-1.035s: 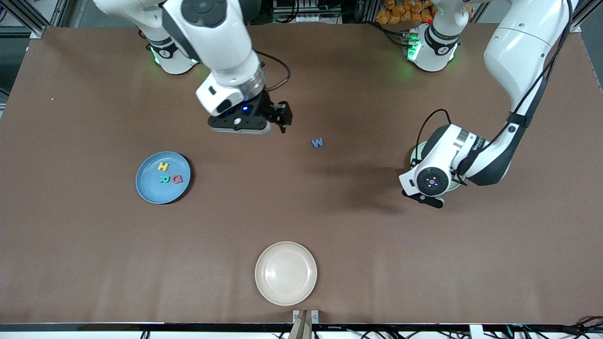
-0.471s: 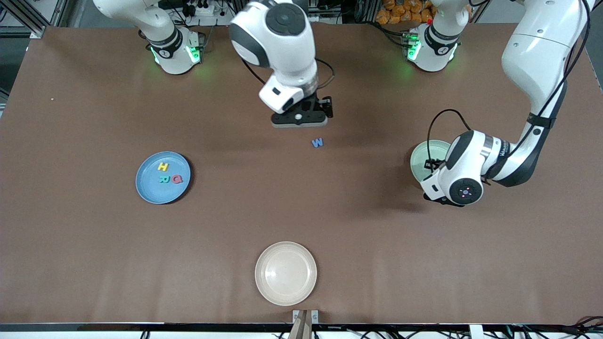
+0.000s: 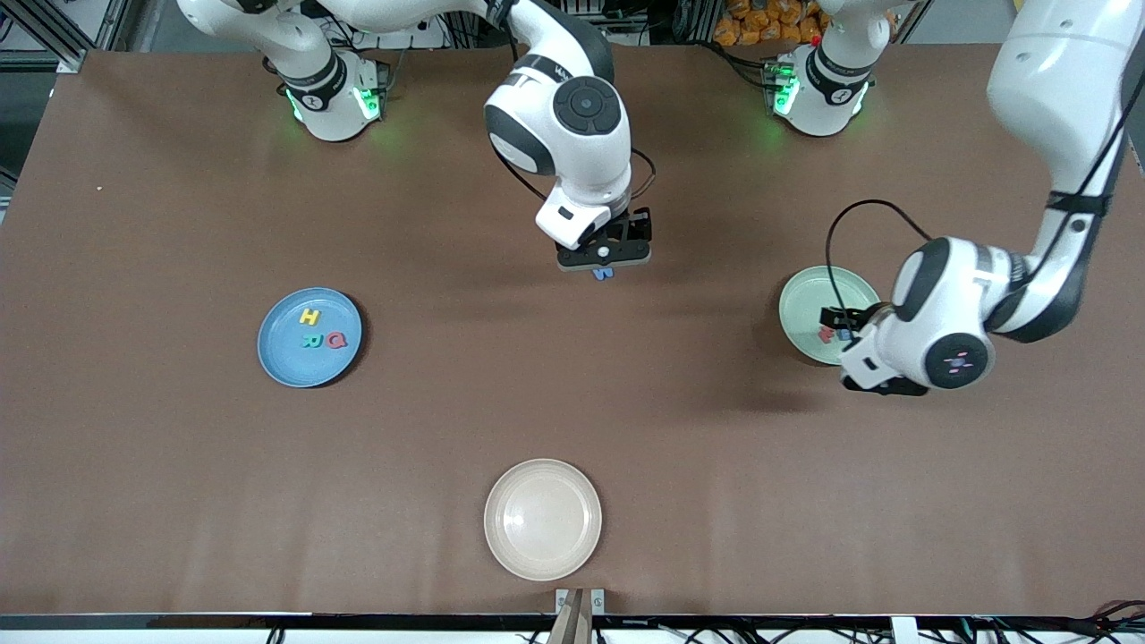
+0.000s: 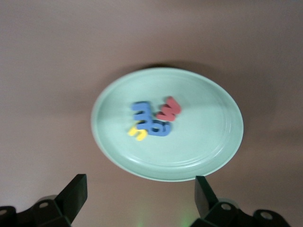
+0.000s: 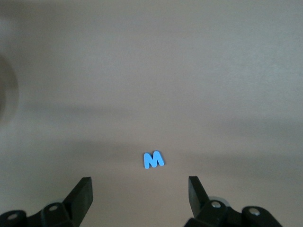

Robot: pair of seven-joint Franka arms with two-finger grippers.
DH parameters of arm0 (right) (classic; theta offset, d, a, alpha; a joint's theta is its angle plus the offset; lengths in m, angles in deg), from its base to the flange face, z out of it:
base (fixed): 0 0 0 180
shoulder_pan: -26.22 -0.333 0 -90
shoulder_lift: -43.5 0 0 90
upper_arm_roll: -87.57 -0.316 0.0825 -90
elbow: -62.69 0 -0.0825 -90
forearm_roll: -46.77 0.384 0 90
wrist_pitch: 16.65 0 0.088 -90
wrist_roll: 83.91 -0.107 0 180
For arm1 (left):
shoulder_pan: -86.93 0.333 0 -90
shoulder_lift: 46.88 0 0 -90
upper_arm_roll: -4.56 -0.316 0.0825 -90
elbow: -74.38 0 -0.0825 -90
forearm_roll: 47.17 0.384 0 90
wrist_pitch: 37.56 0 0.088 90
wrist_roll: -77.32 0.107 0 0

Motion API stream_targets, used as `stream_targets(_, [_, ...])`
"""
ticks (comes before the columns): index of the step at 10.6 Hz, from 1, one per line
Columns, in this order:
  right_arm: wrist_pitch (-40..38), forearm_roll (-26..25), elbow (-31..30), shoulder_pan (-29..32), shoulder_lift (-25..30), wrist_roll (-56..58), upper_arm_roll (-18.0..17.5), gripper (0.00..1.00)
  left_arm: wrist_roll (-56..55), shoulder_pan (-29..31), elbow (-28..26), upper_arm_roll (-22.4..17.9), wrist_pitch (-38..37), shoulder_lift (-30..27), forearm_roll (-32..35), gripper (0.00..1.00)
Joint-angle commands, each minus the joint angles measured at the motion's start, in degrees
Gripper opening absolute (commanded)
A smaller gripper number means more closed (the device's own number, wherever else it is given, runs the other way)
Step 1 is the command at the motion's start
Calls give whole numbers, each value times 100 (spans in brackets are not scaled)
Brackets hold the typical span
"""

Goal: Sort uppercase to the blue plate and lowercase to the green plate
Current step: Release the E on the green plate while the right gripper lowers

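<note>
My right gripper [image 5: 140, 196] hangs over the blue w [image 5: 153, 160], fingers apart and empty; the letter lies flat on the worktop [image 3: 572, 394] midway between the arm bases. My left gripper [image 4: 140, 196] stands spread and empty over the green plate's [image 4: 208, 151] rim. That plate, at three o'clock of the blue w in the front view, holds the red w [image 4: 169, 109], two blue letters and a yellow one, overlapping. The blue plate [image 3: 279, 358], at nine o'clock, carries the yellow H [image 3: 309, 317], green R [image 3: 311, 341] and red Q [image 3: 336, 340]. Risk, in my judgement: the thin foam may slip or tip if my fingers close off-centre.
</note>
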Motion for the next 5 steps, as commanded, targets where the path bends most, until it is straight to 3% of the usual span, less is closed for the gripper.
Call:
stream_targets(1, [-26,-77,46,-103,-188,176,-6,89,38,322,-24,-62,9,-772,-484,100])
stream_targets(5, [885,-104,-822,-104,-338,89,12,85,3,69,413,-684,-140,-1695,-827,100])
